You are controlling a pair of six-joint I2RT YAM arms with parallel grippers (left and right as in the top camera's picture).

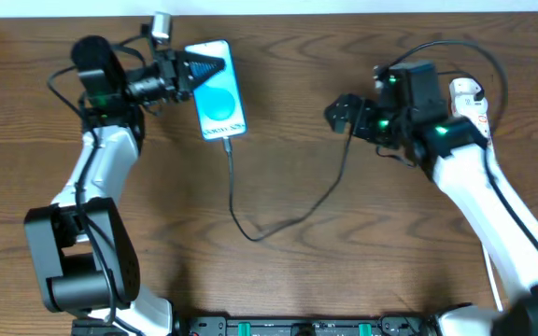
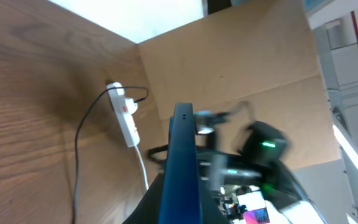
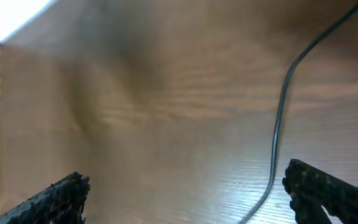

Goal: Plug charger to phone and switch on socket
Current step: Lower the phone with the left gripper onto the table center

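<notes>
The phone (image 1: 220,93) is held up in the air at the back left, its blue screen facing up. My left gripper (image 1: 202,67) is shut on its upper left edge. In the left wrist view the phone (image 2: 182,155) shows edge-on between the jaws. The charger cable (image 1: 292,219) meets the phone's lower edge, loops across the table and runs up to the right. The socket (image 1: 470,98) is at the back right, largely in view beside my right arm; in the left wrist view the socket (image 2: 126,115) is a white strip with red marks. My right gripper (image 1: 342,114) hangs open beside the cable (image 3: 279,118), holding nothing.
A white wall (image 2: 241,56) stands behind the table's far edge. The socket's white lead (image 2: 143,168) trails toward the phone side in the left wrist view. Both arm bases stand at the front edge of the wooden table (image 1: 362,271).
</notes>
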